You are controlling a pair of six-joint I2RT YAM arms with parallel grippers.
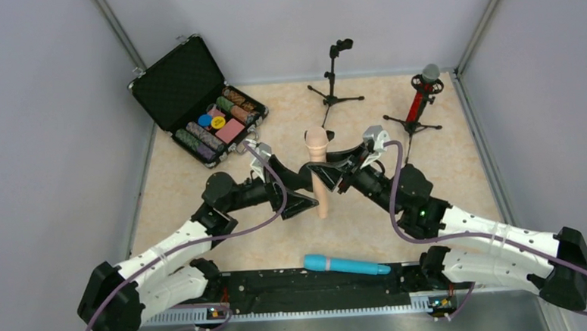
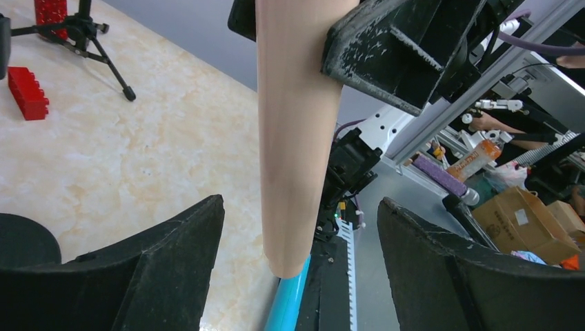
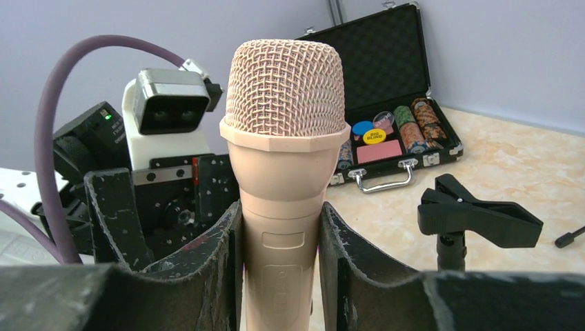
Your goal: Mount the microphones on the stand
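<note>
The beige microphone [image 1: 319, 175] stands upright over the middle of the table [image 1: 458, 172], mesh head uppermost. The right end effector [image 1: 330, 176] is closed on it: in the right wrist view both fingers [image 3: 221, 269] press against the body just below the head. The left end effector [image 1: 300, 203] is open wide. In the left wrist view its two fingers [image 2: 172, 276] flank the lower end of the body with a clear gap on each side and touch nothing. The cyan microphone [image 1: 346, 265] lies flat at the near edge of the table, between the arm bases. The red microphone [image 1: 423, 90] sits tilted in the tripod stand [image 1: 413, 121] at the far right. The empty stand [image 1: 333, 76] is at the far centre, well apart from the beige microphone. An open case [image 1: 196, 102] of chips occupies the far left. A red block [image 2: 27, 92] lies on the table near a tripod leg.
</note>
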